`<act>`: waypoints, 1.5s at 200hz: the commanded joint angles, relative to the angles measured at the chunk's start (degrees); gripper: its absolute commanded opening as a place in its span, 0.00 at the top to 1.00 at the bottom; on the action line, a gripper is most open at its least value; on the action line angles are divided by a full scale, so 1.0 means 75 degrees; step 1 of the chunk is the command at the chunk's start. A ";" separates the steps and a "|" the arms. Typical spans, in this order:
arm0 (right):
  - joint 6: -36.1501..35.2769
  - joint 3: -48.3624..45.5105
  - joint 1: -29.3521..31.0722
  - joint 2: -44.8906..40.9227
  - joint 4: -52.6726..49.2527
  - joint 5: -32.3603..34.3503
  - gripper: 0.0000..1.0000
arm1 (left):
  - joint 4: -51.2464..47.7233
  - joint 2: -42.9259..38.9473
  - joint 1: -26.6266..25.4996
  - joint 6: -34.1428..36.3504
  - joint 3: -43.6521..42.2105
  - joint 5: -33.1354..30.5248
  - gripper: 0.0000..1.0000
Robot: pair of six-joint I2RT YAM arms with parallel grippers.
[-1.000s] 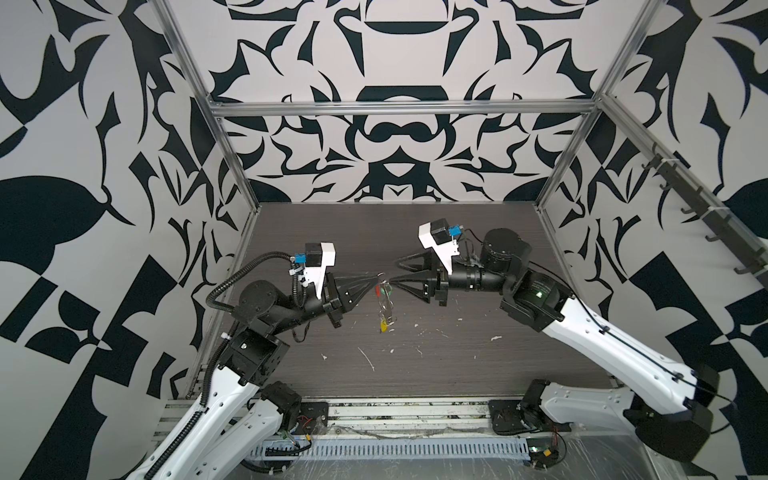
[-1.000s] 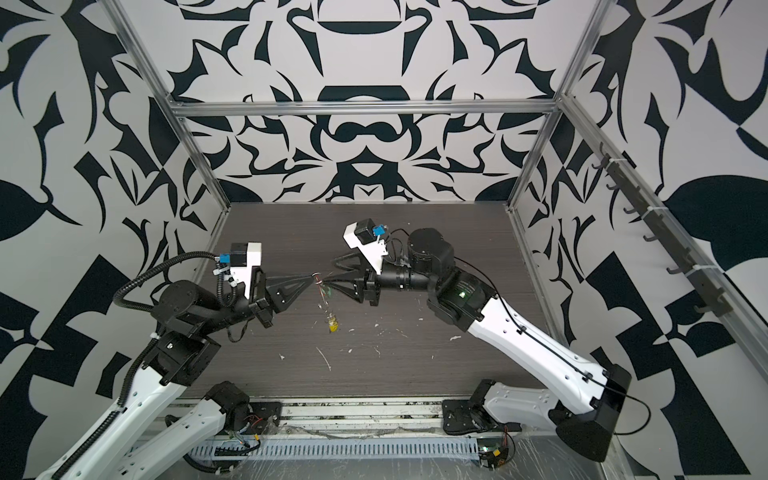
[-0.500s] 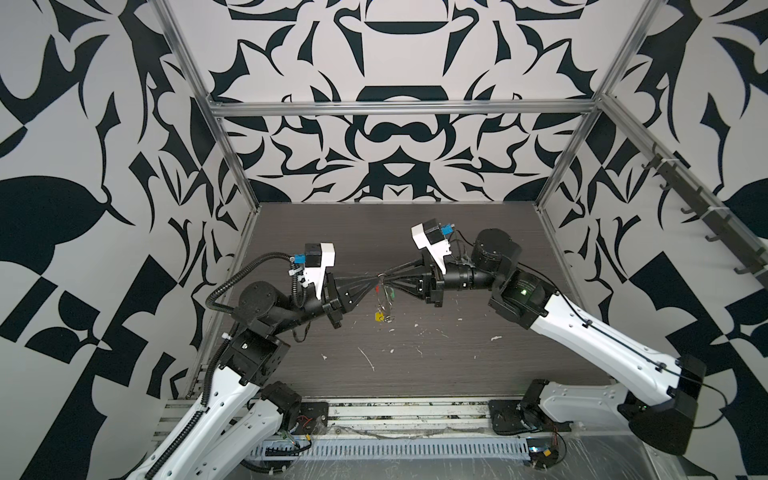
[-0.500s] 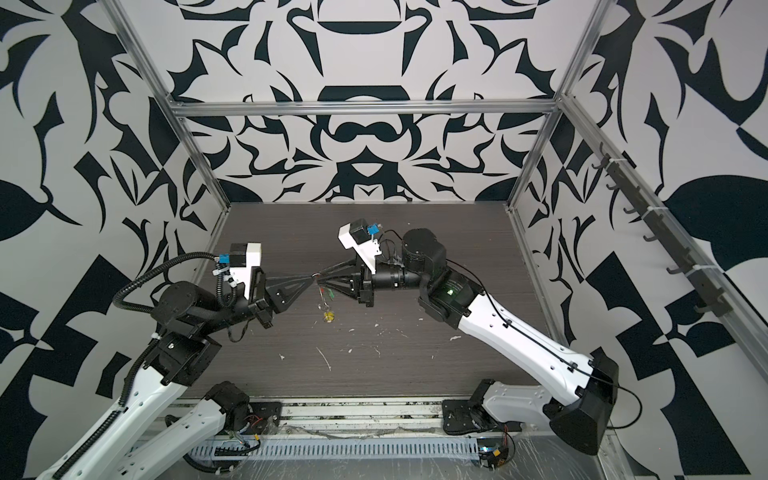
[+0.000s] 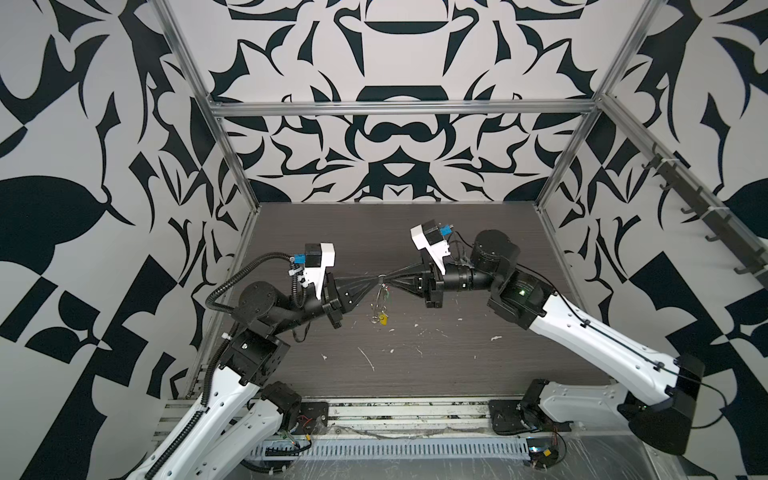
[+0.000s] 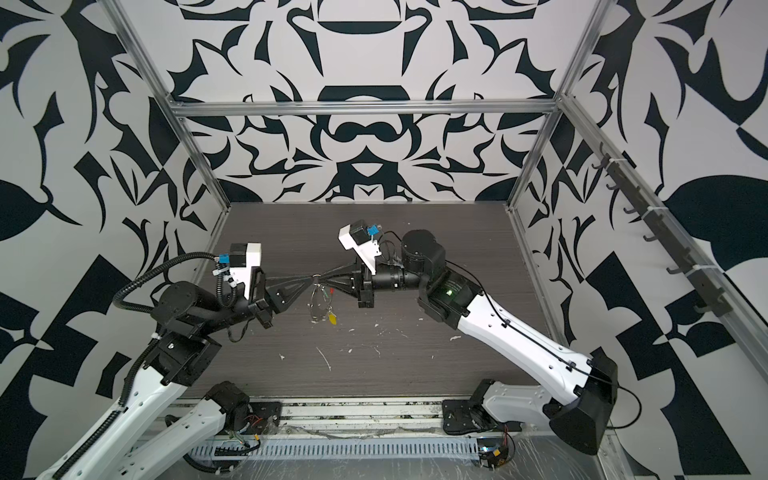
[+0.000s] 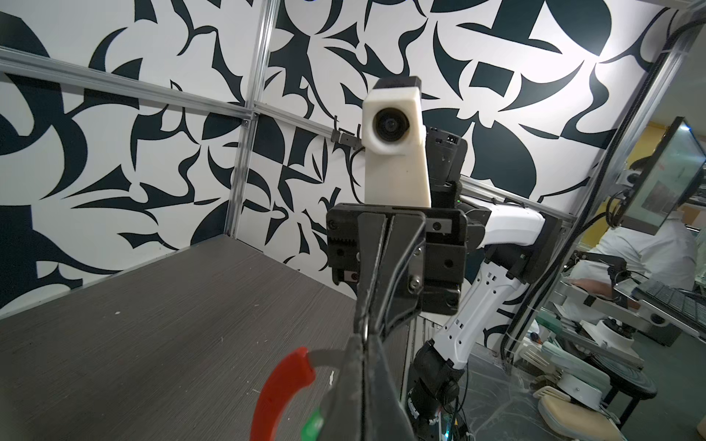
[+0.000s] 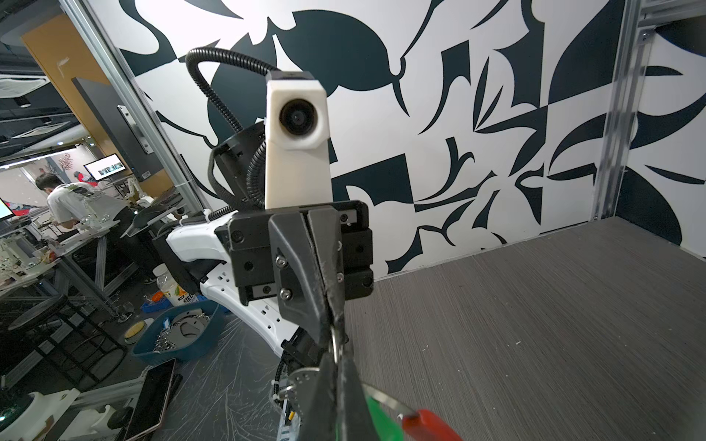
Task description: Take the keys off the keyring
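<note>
Keyring pinched from both sides above the middle of the desk.
Left fingers fully closed on it just beside the red sleeve, likely to steady it. Right fingers also clamped tight, tip to tip with them, either on the keyring itself or on a small silver ring by the green key; cannot tell which, probably to work that key off. Hangs long axis down toward the desk, yellow key lowest, neither key off yet.
</note>
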 commanded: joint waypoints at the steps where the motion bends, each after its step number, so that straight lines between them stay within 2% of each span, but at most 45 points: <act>1: -0.0169 0.0004 0.0000 -0.0178 -0.0185 -0.0061 1.00 | -0.0028 -0.0021 0.0025 -0.0099 0.0095 -0.0158 1.00; 7: -0.0241 0.0055 0.0002 -0.0200 -0.0441 0.0001 1.00 | -0.0167 -0.0035 0.0025 -0.0093 0.0139 -0.0188 0.99; 28: -0.0606 0.0344 -0.0018 -0.0274 -0.1438 0.0235 1.00 | -0.0605 -0.0130 0.0025 -0.0076 0.0176 -0.0283 0.66; 36: -0.0747 0.0434 -0.0029 -0.0297 -0.1837 0.0319 1.00 | -0.0765 -0.0167 0.0025 -0.0064 0.0181 -0.0275 0.59; 76: -0.1555 0.1151 -0.0065 -0.0143 -0.3999 0.0660 1.00 | -0.1671 -0.0014 0.0025 0.0021 0.0437 0.0065 0.49; 123: -0.2078 0.1964 -0.0073 0.0076 -0.5315 0.0705 1.00 | -0.2342 0.0997 0.0025 -0.0317 0.0992 0.1303 0.50; 136: -0.2157 0.2158 -0.0076 0.0133 -0.5536 0.0711 1.00 | -0.2381 0.1188 0.0025 -0.0452 0.1096 0.1541 0.53; 156: -0.2224 0.2344 -0.0076 0.0209 -0.5729 0.0722 1.00 | -0.2505 0.1383 0.0025 -0.0440 0.1263 0.1844 0.64; 203: -0.2196 0.2394 -0.0078 0.0274 -0.5642 0.0906 1.00 | -0.2530 0.1464 0.0022 -0.0464 0.1342 0.1967 0.70; 246: -0.2122 0.2439 -0.0076 0.0311 -0.5512 0.0957 1.00 | -0.2594 0.1571 0.0025 -0.0474 0.1370 0.1954 0.70; 300: -0.2032 0.2504 -0.0076 0.0389 -0.5410 0.1014 1.00 | -0.2609 0.1644 0.0025 -0.0439 0.1400 0.1858 0.80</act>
